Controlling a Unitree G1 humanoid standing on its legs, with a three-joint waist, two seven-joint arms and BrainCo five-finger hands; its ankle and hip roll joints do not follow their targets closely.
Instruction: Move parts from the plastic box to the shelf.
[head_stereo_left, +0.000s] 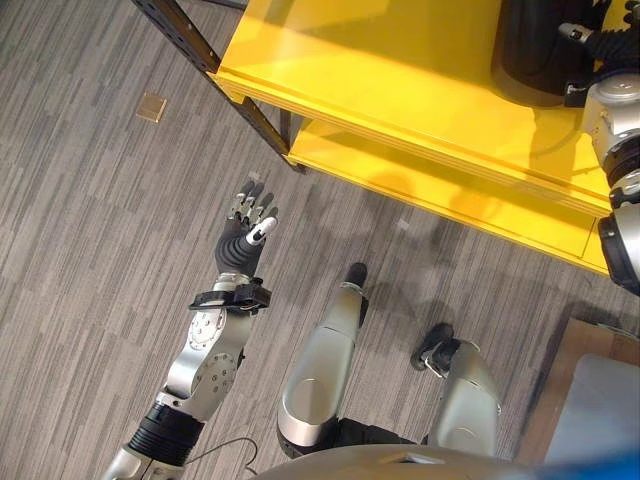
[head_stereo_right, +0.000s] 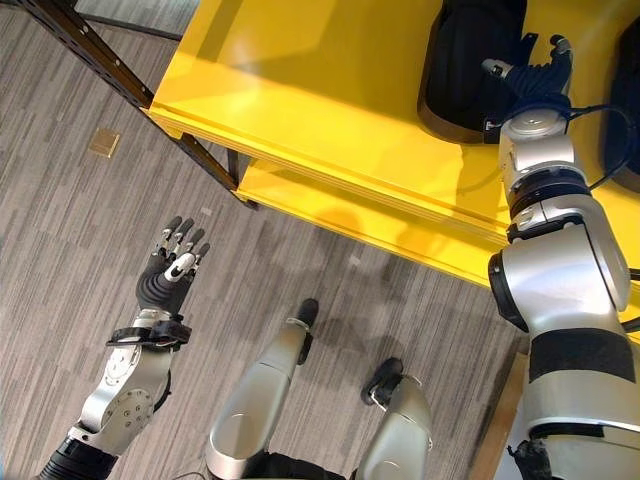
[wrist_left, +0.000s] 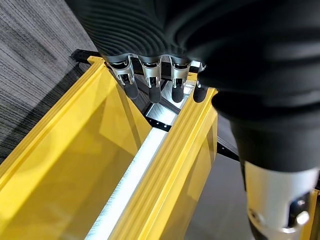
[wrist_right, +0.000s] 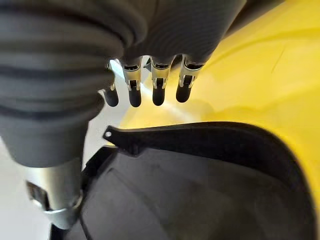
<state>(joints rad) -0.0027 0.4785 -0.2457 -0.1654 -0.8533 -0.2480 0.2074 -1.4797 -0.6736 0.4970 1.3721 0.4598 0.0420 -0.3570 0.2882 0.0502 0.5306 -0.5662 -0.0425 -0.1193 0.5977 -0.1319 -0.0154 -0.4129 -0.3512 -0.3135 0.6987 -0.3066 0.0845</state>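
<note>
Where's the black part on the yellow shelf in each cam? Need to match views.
Left eye view: black part at top right, on the upper shelf board.
Right eye view: top centre-right, right hand at it.
Left wrist view: not visible.
Right wrist view: lower half, below the fingers.
Shared landmark: yellow shelf.

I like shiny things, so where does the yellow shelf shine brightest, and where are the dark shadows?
In the right eye view the yellow shelf has pale glare across its top board, and a soft shadow lies on the lower board. In the right wrist view a bright spot glows on the yellow beyond the right hand, above the black part. In the left wrist view a silver strip gleams between the yellow boards.
</note>
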